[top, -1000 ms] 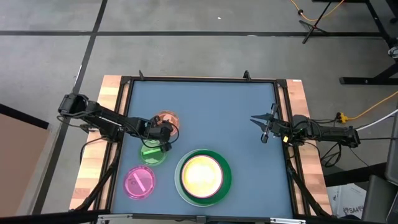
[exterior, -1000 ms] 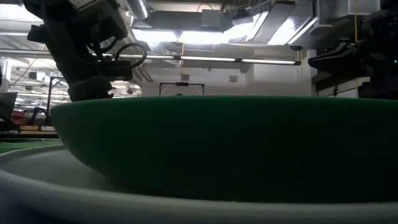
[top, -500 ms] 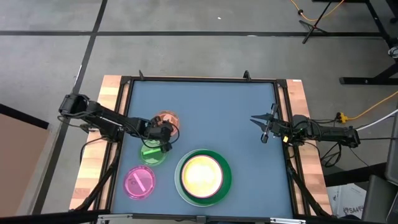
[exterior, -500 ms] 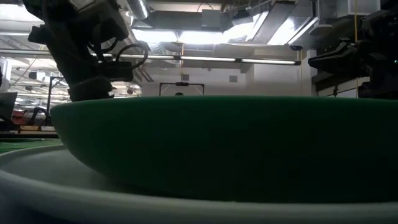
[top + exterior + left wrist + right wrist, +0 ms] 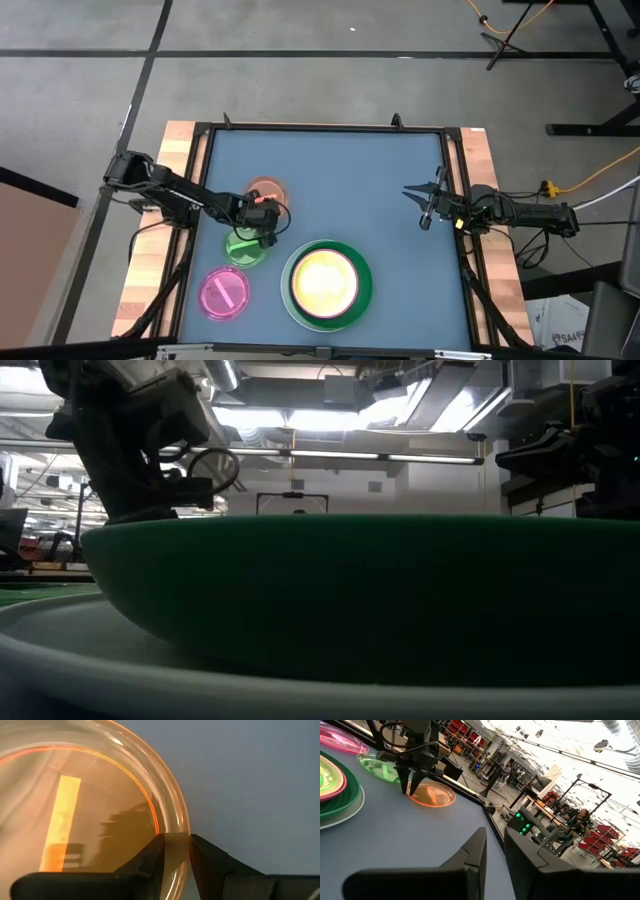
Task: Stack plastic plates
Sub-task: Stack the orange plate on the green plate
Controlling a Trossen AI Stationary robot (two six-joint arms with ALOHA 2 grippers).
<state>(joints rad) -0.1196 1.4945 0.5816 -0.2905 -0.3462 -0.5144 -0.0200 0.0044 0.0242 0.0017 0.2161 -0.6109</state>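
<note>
The orange plate [image 5: 265, 188] lies low over the blue table, left of centre. My left gripper [image 5: 264, 206] is part open around its near rim. A translucent green plate [image 5: 245, 247] and a magenta plate [image 5: 225, 293] lie flat nearer the front left. The stack [image 5: 325, 283] stands at front centre: the cream plate in the pink one, that in the dark green one [image 5: 350, 590], that in the white one [image 5: 90, 650]. My right gripper [image 5: 424, 205] waits at the right edge, level, part open and holding nothing. My left gripper straddles the orange plate's rim [image 5: 175, 845] on the plate's near side, one finger [image 5: 152, 857] inside the plate and one [image 5: 207, 860] outside. The fingers [image 5: 411, 787] slant down from the table's left. The plate sits about level; I cannot tell whether it touches the table.
The table's far half and its middle right hold nothing. A black frame and wooden side rails [image 5: 180, 150] border the table. The right wrist view shows a room with racks and equipment beyond it.
My left arm has moved a little down, keeping the orange plate's rim between its fingers. The plate looks flatter over the table than before.
</note>
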